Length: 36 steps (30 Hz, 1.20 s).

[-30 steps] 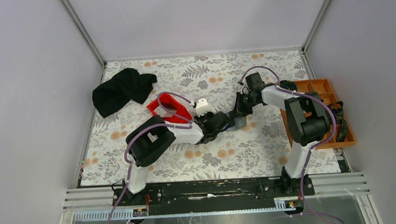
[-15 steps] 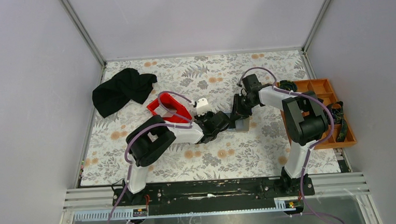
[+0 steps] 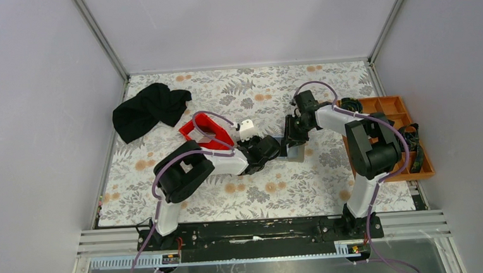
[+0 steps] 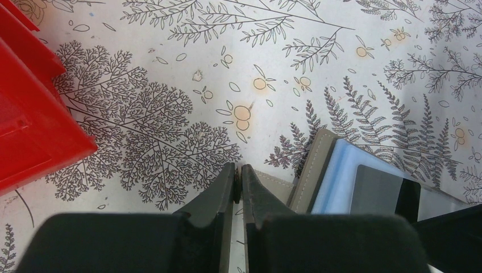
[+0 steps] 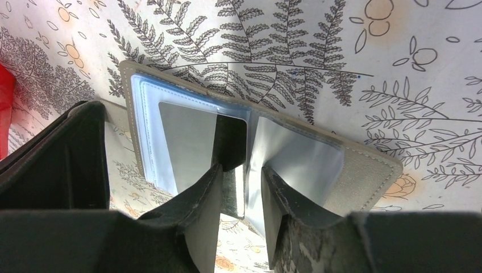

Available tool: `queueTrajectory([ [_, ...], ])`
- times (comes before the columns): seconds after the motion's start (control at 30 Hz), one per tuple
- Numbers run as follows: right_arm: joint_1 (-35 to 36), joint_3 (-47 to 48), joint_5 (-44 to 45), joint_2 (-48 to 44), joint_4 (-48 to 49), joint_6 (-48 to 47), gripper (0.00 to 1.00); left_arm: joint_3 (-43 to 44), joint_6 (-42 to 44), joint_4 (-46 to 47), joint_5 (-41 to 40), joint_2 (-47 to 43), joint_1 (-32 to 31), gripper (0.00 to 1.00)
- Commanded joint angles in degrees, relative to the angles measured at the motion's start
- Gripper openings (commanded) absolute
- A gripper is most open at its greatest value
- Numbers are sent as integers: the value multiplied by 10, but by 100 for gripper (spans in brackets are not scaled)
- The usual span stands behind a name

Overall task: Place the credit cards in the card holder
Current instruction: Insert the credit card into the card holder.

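The grey card holder (image 3: pixel 296 153) lies open on the flowered mat at mid-table. My left gripper (image 3: pixel 279 148) is shut on the edge of its left flap (image 4: pixel 267 179), jaws (image 4: pixel 239 170) pinched tight. In the left wrist view the holder's rim (image 4: pixel 318 165) frames a light blue card (image 4: pixel 341 176) and a dark card (image 4: pixel 378 190). My right gripper (image 3: pixel 291 138) is over the holder (image 5: pixel 369 170). Its jaws (image 5: pixel 241 170) stand a little apart around a dark card (image 5: pixel 232 142) and the edge of a clear sleeve. A whitish-grey card (image 5: pixel 185 136) sits in the left pocket.
A red plastic bin (image 3: pixel 207 131) stands just left of the left gripper and fills the left edge of the left wrist view (image 4: pixel 28 114). A black cloth (image 3: pixel 149 110) lies at the back left. An orange compartment tray (image 3: pixel 394 136) sits at the right edge.
My right gripper has opened a little over the open holder. The left gripper has stayed put on the flap.
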Motion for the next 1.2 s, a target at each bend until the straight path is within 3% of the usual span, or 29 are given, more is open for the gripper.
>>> queueTrajectory([
  [0.0,-2,1,23,-15,-22,3,39,-63,24,-191,87,81,21,1],
  [0.57,-1,-19,30,-83,12,27,38,-68,22,-186,94,79,20,0],
  [0.67,-1,-22,41,-83,7,27,33,-68,22,-186,93,79,20,0],
  [0.87,-2,-29,51,-67,4,23,13,-70,22,-186,95,79,21,0],
  [1.0,-1,-28,51,-55,4,22,6,-68,22,-186,97,81,20,0],
  [1.17,5,-32,62,-47,2,17,4,-66,24,-186,97,83,20,0],
])
